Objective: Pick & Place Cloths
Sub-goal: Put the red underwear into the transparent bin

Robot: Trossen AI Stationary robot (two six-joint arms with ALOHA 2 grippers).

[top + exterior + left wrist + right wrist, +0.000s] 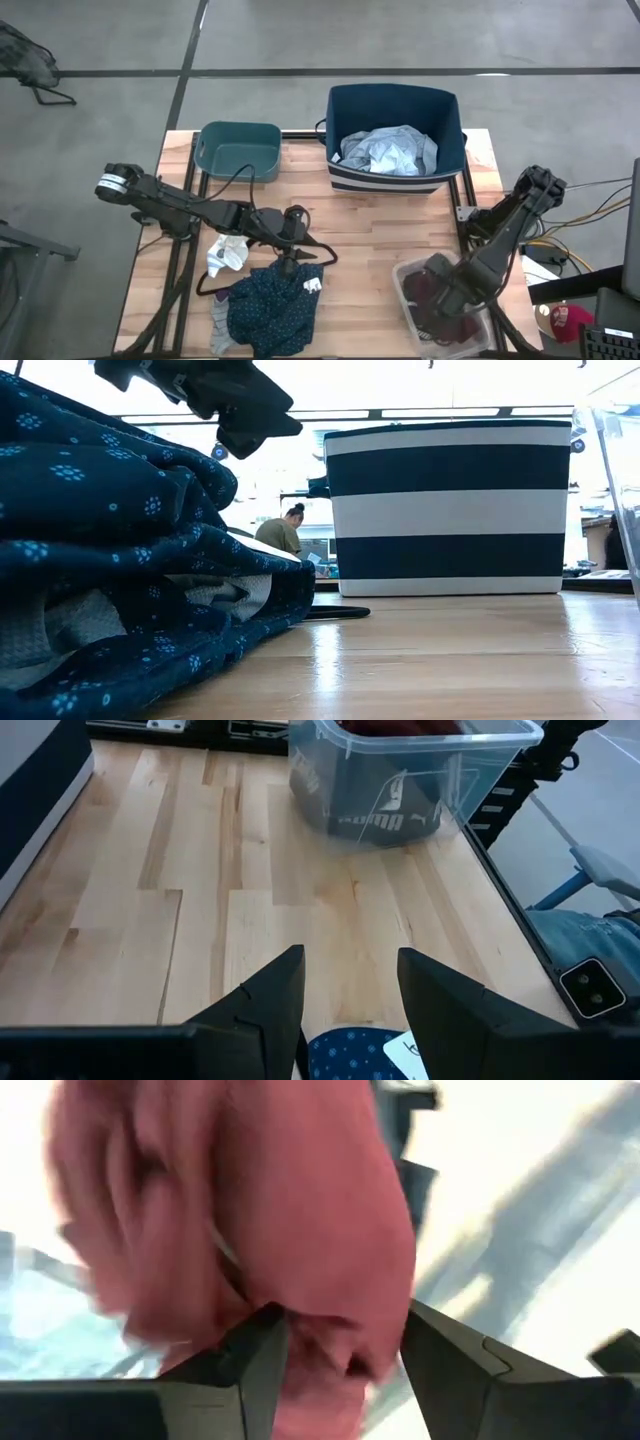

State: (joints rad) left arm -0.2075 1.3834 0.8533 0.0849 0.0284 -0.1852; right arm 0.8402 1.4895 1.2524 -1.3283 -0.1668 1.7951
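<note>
Hovering over the clear bin (405,285), right gripper (340,1342) has its jaws apart with the maroon piece (250,1220) right against them. Left gripper (350,995) sits parted, empty, above the navy patterned top (270,310).

The left arm reaches in from the table's left edge toward the middle, its wrist bent down, and the left gripper (288,262) hangs well above the near-centre of the tabletop with its fingers (268,1000) spread apart and nothing between them. The right arm folds back from the far right edge, and the right gripper (447,300) points down at the near right corner, its fingers (262,1350) parted.
</note>
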